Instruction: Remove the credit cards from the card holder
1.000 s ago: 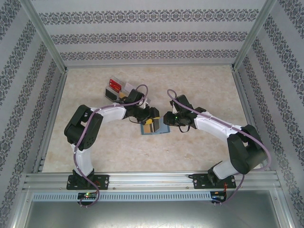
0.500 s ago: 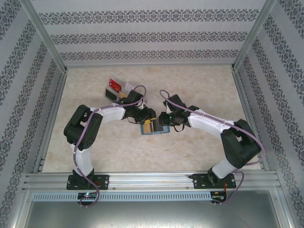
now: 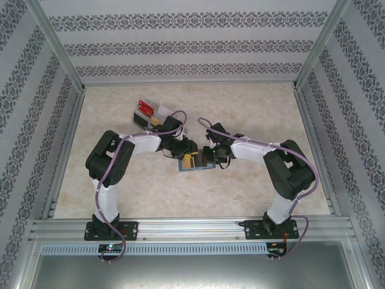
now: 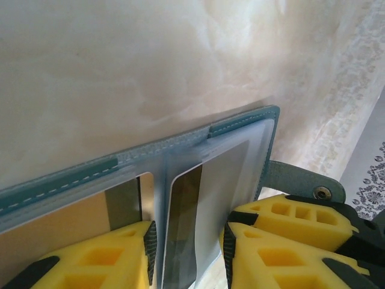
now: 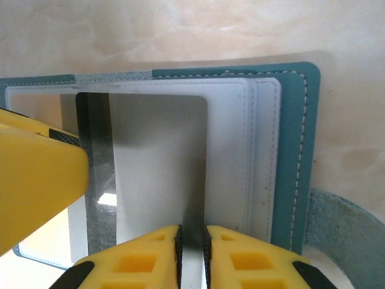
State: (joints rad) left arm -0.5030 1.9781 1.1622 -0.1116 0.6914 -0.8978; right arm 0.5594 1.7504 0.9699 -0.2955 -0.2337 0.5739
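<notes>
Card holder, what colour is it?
Card holder is teal with pale stitching; clearest from right wrist.

The card holder is soft, matt blue-grey cloth-like material with pale stitching along its edges. Its strap looks faintly fuzzy and carries a shiny metal snap stud. The pocket sleeves are frosted, semi-clear plastic. The credit card is smooth grey plastic with a glossy dark band. The jaws are matt yellow plastic moulded in hollow cells, faced with black ribbed pads. The bench is smooth, marbled beige with a slight sheen. A brushed aluminium rail lines its near edge.
</notes>
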